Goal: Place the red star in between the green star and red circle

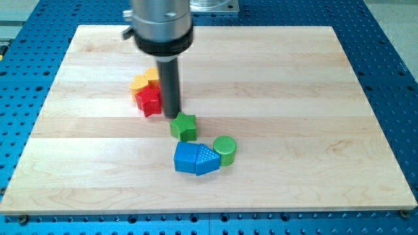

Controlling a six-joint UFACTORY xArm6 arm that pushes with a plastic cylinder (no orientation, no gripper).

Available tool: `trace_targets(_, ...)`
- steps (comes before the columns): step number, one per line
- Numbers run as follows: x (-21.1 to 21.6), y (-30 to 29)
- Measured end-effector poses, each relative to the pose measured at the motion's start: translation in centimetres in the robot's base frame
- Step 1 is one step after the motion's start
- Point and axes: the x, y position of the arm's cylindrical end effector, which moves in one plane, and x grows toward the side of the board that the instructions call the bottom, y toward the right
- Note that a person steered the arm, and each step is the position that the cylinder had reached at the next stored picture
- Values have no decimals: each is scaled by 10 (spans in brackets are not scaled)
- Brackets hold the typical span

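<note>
The red star (149, 100) lies left of the board's middle. My tip (172, 116) stands right beside it, at its right edge, touching or nearly so. The green star (184, 126) lies just below and to the right of my tip. No red circle shows in this view; the rod and its housing hide part of the board behind them.
A yellow block (138, 83) and a second yellow block (152, 75) sit against the red star's upper side. A blue block (187, 158), a blue triangle-like block (207, 160) and a green circle (226, 149) cluster below the green star. The wooden board (294, 98) sits on a blue perforated table.
</note>
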Motion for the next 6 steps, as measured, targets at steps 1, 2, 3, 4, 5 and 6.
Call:
trace_targets(1,10,44)
trace_targets(2,5,1)
trace_targets(3,28,-59)
trace_targets(4,-17,-105)
trace_targets(5,-46,-70)
trace_targets(6,-36,-39)
